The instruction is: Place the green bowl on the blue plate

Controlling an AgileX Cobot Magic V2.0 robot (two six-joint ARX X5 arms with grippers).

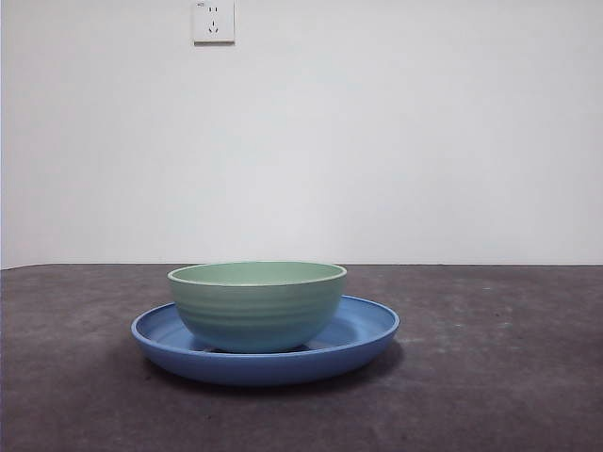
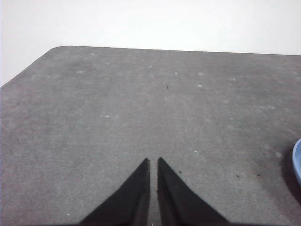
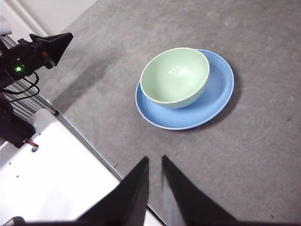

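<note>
- front view: green bowl (image 1: 256,306) upright inside blue plate (image 1: 363,341), off centre toward one rim; placement looks complete. no arm in sight; wall socket (image 1: 213,21) above.
- left wrist view: left gripper (image 2: 153,162) empty, jaws nearly together, over bare table (image 2: 141,103); only the plate's edge shows, cut off.
- right wrist view: right gripper (image 3: 154,160) empty, jaws nearly together, held back from the bowl, nearer than left.

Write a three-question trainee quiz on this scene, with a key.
1. True or false: the green bowl sits upside down on the blue plate.
2. What is the bowl holding? A) a spoon B) nothing C) fruit
3. Fill in: neither the left gripper nor the right gripper touches the bowl; the bowl sits off-centre on the ____.

Key: 1 false; 2 B; 3 plate.
</note>
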